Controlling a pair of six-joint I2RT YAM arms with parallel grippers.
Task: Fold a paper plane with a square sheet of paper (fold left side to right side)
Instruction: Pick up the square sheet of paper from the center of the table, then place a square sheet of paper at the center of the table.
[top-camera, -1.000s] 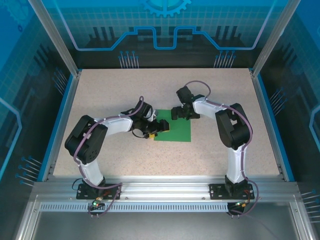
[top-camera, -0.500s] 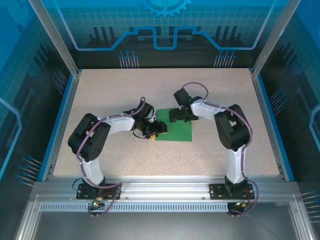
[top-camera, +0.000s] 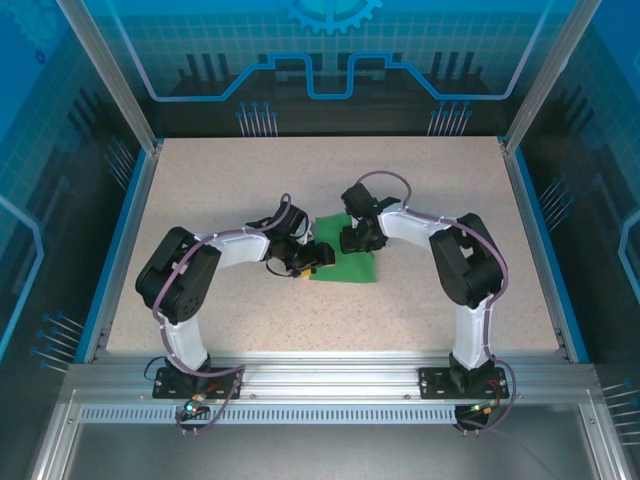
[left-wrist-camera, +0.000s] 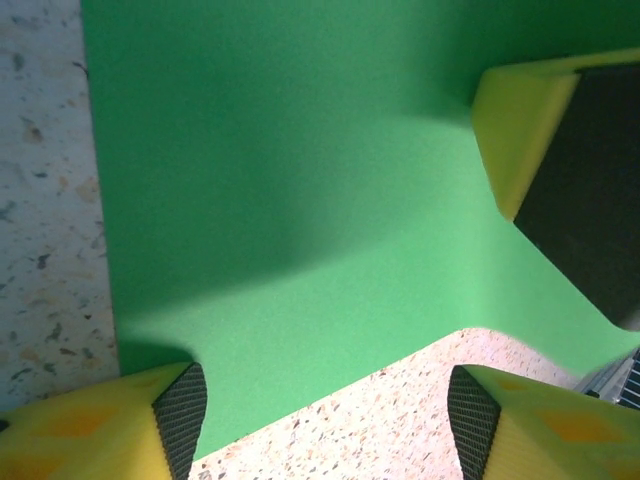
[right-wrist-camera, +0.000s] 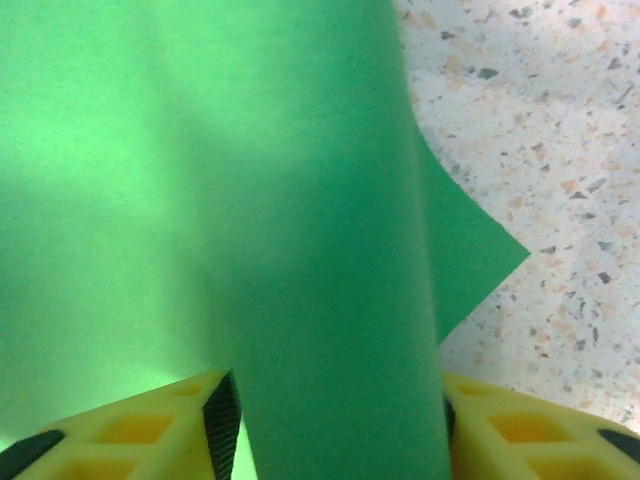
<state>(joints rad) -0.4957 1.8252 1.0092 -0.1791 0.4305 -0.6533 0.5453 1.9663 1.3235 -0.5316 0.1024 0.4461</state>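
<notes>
The left gripper (left-wrist-camera: 320, 410), jaws spread wide and holding nothing, sits low over one edge of the paper (left-wrist-camera: 300, 200), with one fingertip (left-wrist-camera: 175, 410) at the sheet's corner where green meets the speckled table (left-wrist-camera: 40, 200). Opposite it, the right gripper (right-wrist-camera: 340, 425) is likewise unclenched, and a curled-up flap of the paper rises through the gap between its fingers; whether the pads press that flap cannot be told. Seen from above, the green sheet lies mid-table with a gripper at each of two edges, and its outline is not a clean square. The fold looks barely begun, as no crease shows. To do it well, the left gripper likely needs to pin its edge firmly so the thin sheet cannot skate on the smooth table, while the right carries the raised flap over in a low, slow arc. The corners should meet before anything is pressed, since a crease set on mismatched edges would throw off every later fold of the plane. The chief risk is the paper sliding or crumpling under a sideways push instead of rolling over cleanly.
</notes>
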